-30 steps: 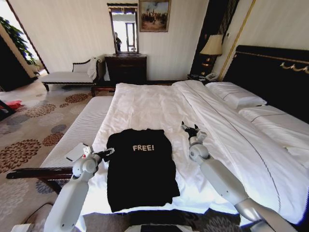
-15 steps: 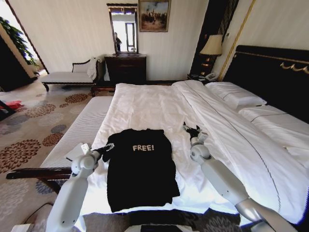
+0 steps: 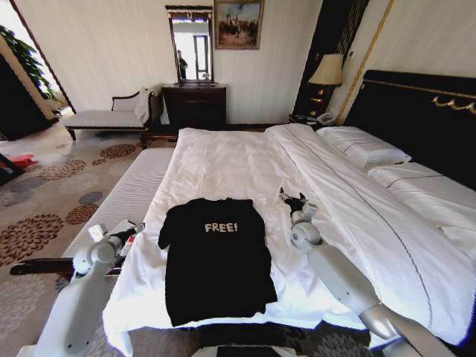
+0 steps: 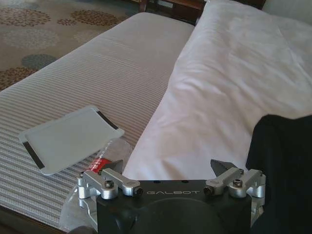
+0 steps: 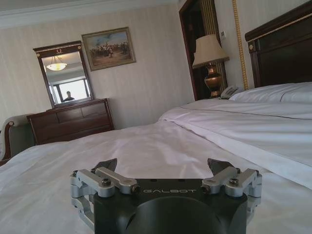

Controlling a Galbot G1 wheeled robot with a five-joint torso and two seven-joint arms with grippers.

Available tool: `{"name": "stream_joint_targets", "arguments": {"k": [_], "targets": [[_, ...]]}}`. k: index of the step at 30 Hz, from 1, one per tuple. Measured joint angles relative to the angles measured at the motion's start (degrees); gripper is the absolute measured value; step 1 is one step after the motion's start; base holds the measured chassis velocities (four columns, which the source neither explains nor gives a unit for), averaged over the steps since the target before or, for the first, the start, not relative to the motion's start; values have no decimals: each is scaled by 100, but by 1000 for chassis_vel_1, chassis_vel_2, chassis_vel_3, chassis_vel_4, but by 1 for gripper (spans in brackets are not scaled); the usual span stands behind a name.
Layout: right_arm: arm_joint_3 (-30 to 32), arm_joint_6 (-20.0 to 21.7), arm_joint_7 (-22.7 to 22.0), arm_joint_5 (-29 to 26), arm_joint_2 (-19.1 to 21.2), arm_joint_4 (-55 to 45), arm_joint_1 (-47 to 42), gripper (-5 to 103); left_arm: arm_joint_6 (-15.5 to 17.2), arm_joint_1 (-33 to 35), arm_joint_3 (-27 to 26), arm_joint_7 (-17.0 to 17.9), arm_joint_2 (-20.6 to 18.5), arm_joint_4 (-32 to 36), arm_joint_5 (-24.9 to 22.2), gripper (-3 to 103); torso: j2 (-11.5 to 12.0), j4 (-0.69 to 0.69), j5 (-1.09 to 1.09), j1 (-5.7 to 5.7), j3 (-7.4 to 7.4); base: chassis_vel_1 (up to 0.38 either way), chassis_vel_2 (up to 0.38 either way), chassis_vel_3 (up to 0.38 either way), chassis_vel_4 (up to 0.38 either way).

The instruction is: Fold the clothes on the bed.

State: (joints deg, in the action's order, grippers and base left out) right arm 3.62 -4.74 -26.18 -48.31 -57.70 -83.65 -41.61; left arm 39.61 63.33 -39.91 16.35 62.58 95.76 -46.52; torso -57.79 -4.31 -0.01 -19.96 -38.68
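The clothes, a black T-shirt (image 3: 216, 260) printed "FREE!", lie flat on the white duvet of the bed (image 3: 223, 167), near its front edge, with the left sleeve spread outward. My left gripper (image 3: 125, 232) hangs open just off the duvet's edge, a short way left of that sleeve and holding nothing. In the left wrist view this gripper (image 4: 168, 165) has its fingers wide apart, with the shirt (image 4: 285, 165) beside it. Over bare duvet, my right gripper (image 3: 294, 199) is open just right of the shirt's right shoulder; the right wrist view also shows it (image 5: 163, 165) empty.
A striped upholstered bench (image 3: 130, 193) runs along the bed's left side and carries a flat white card (image 4: 68, 139) and a clear wrapper (image 4: 105, 158). Pillows (image 3: 364, 145) and the dark headboard (image 3: 424, 111) are at right. A chaise (image 3: 108, 117), dresser (image 3: 195, 104) and lamp (image 3: 326, 71) stand behind.
My left gripper has moved left, away from the shirt's left sleeve, out past the duvet's edge. The sleeve now lies spread wider. The right arm has hardly moved.
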Motion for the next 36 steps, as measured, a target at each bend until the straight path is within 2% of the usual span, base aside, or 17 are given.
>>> {"name": "stream_joint_targets", "arguments": {"k": [4,6,8,16,31,36], "targets": [[24,0,-1,0,20,-18,-18,100,1,-21,227,5,52,3,87,100,0,-1,1,0,0,0,0,0,0],[58,-1,-4,-2,51,-59,-61,100,44,-70,578,53,128,45,153,100,0,-1,1,0,0,0,0,0,0],[74,0,-6,-4,62,-68,-75,100,60,-87,708,82,151,69,168,100,0,-1,1,0,0,0,0,0,0],[98,2,-34,-6,62,-70,-91,100,32,-263,1319,135,209,271,32,100,0,0,1,0,0,0,0,0,0],[53,11,-67,12,30,6,-73,100,-80,-355,1347,131,284,114,-11,100,0,1,1,0,0,0,0,0,0],[47,13,-82,14,26,14,-74,100,-112,-368,1085,114,355,141,-155,100,0,1,0,0,0,0,0,0,0]]}}
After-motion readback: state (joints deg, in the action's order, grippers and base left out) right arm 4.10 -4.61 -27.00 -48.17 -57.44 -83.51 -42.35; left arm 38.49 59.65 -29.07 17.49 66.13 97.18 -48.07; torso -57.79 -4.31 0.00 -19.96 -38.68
